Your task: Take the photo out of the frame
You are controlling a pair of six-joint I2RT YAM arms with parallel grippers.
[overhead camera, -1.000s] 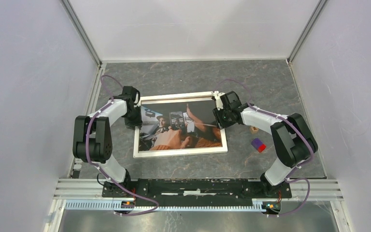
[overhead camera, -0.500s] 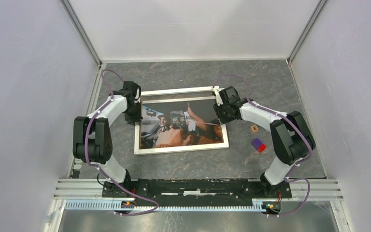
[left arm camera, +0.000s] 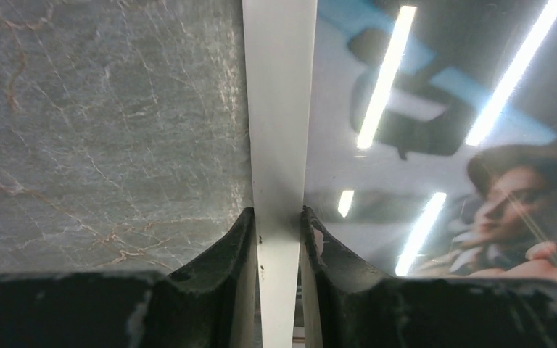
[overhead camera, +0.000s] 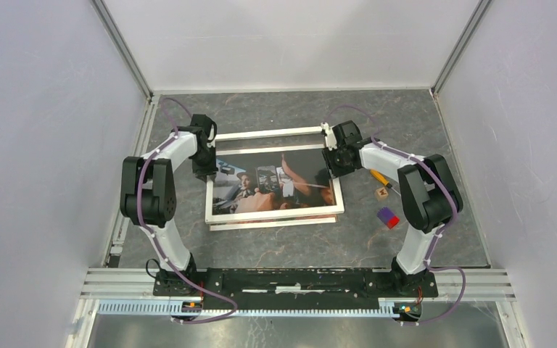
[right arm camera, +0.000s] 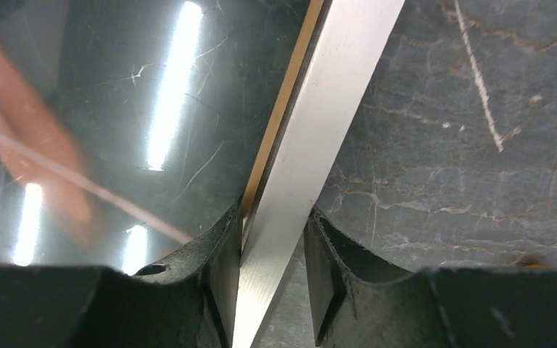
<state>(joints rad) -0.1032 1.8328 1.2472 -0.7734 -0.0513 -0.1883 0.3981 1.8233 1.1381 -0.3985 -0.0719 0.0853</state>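
Observation:
The frame [overhead camera: 265, 135] lies about flat, slid away from me over the photo. The photo [overhead camera: 272, 181], people in a car, shows behind its glass. My left gripper [overhead camera: 207, 161] is shut on the frame's left border; in the left wrist view both fingers [left arm camera: 243, 239] press the white border [left arm camera: 279, 109]. My right gripper [overhead camera: 331, 161] is shut on the right border; in the right wrist view the white border [right arm camera: 348, 65] runs slantwise between its fingers [right arm camera: 221, 254]. A pale strip [overhead camera: 272, 224] lies on the table under the near border.
A small wooden cube [overhead camera: 381, 193], a blue and red block [overhead camera: 387, 217] and an orange-handled tool [overhead camera: 377, 177] lie right of the frame. Grey marbled table [overhead camera: 275, 109], white walls on three sides, the arm rail at the near edge.
Both grippers have moved away from me with the frame's sides. The frame's far edge has slid away from me, and a pale strip now shows under its near edge.

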